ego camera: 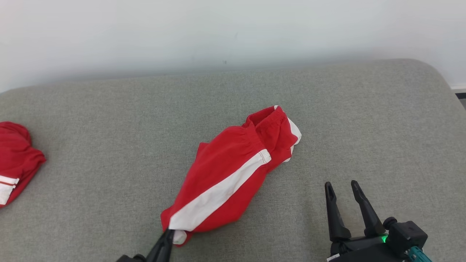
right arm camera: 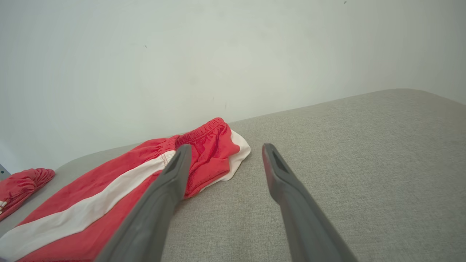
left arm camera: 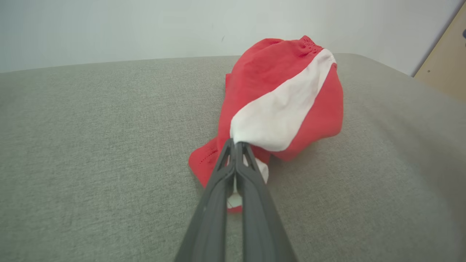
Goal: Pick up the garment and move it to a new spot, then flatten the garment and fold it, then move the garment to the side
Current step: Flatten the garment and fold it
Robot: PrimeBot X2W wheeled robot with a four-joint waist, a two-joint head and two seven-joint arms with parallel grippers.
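Observation:
A pair of red shorts with a white side stripe [ego camera: 233, 171] lies bunched on the grey cushion, its elastic waistband toward the far right. My left gripper [ego camera: 168, 233] is shut on the near hem of the shorts; in the left wrist view the fingertips [left arm camera: 235, 145] pinch the white stripe edge of the shorts [left arm camera: 284, 102]. My right gripper [ego camera: 341, 186] stands open to the right of the shorts, above bare cushion, with nothing between its fingers. In the right wrist view the shorts [right arm camera: 120, 182] lie left of the open right gripper [right arm camera: 224, 147].
A second red garment with white stripes [ego camera: 14, 160] sits bunched at the cushion's left edge, also seen as a second garment [right arm camera: 22, 185]. The grey cushion [ego camera: 364, 120] ends at a white wall behind and rounds off at the right.

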